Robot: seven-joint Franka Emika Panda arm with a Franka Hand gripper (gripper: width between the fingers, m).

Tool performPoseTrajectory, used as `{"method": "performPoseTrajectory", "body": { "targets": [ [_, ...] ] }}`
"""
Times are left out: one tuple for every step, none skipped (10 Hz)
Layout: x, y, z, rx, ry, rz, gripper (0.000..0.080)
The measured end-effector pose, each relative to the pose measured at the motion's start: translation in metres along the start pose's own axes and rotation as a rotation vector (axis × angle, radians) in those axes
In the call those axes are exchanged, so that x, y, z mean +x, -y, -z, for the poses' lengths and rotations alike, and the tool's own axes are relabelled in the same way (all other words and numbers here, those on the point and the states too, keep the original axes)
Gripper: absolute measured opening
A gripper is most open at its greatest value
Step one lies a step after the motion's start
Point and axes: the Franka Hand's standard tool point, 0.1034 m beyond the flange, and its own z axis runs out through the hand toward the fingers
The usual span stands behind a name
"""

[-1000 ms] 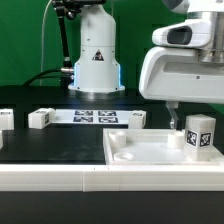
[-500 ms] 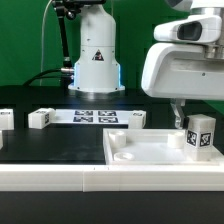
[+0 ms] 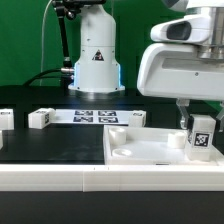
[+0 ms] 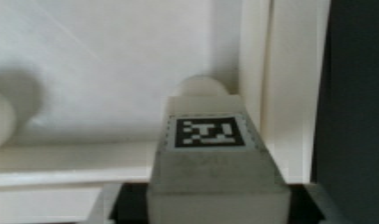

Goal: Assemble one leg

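My gripper (image 3: 196, 120) is shut on the leg (image 3: 201, 136), a small white block with a black-and-white tag. It holds the leg upright over the corner of the large white tabletop (image 3: 150, 152) at the exterior view's right. In the wrist view the leg (image 4: 212, 150) fills the middle between my dark fingers (image 4: 140, 203), with my gripper (image 4: 216, 205) closed on its sides. The leg's far tip points at the tabletop's surface (image 4: 97, 60) close to its raised edge. I cannot tell whether the leg touches the tabletop.
Three more white legs lie on the black table: one (image 3: 40, 118), one (image 3: 5, 119) at the left edge, one (image 3: 133, 118) behind the tabletop. The marker board (image 3: 95, 116) lies in front of the arm's white base (image 3: 95, 60).
My gripper has closed on the leg. The leg and the tabletop moved slightly.
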Motion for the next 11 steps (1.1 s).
{"method": "performPoseTrajectory", "body": {
  "targets": [
    [0.002, 0.0, -0.001, 0.008, -0.019, -0.114, 0.0291],
    [0.003, -0.004, -0.001, 0.008, -0.032, -0.208, 0.0291],
    [0.003, -0.009, -0.001, 0.0, -0.033, -0.296, 0.0291],
    [0.002, -0.013, -0.001, -0.014, -0.042, -0.415, 0.0292],
    [0.001, -0.019, -0.001, -0.032, -0.053, -0.505, 0.0302],
    [0.001, -0.023, -0.001, -0.048, -0.059, -0.549, 0.0302],
    [0.001, -0.028, -0.001, -0.062, -0.064, -0.601, 0.031],
    [0.003, -0.031, -0.001, -0.064, -0.067, -0.618, 0.031],
    [0.003, -0.032, -0.002, -0.065, -0.067, -0.62, 0.0317],
    [0.003, -0.032, -0.002, -0.065, -0.067, -0.619, 0.0317],
    [0.003, -0.032, -0.002, -0.065, -0.066, -0.619, 0.0509]
  ]
}}
